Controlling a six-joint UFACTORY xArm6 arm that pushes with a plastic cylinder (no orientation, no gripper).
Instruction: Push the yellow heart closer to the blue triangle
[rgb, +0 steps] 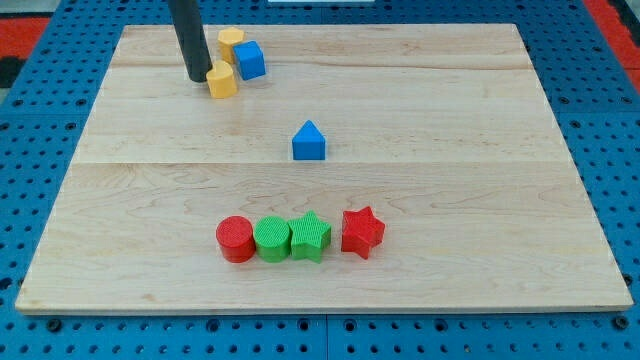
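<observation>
1. Eight blocks lie on the wooden board (480, 110), which sits on a blue pegboard surface (40, 150).
2. My tip (197, 79) stands in the upper left of the frame, touching or just beside the left side of a yellow block (222, 81). There are no jaws to open or close, only the dark rod, and it grips nothing.
3. The rod's upper part is cut off by the top edge of the frame, so only its lower length shows.
4. The yellow block at my tip is probably the yellow heart, but at this size its outline is hard to make out.
5. A second yellow block (231, 41) lies just above it, nearer the top edge. Its shape is also unclear, and its lower right side is partly hidden by a blue block (249, 60).
6. That blue block looks like a cube seen at an angle. It sits just to the right of both yellow blocks, touching or nearly touching them.
7. The blue triangle (309, 141) stands alone near the middle of the board, well apart from the upper left cluster, down and to the right of it.
8. In the lower middle of the frame runs a row: a red cylinder (236, 239), a green cylinder (271, 239) and a green star (310, 237) pressed side by side.
9. A red star (362, 232) ends the row on the right, just beside the green star.
</observation>
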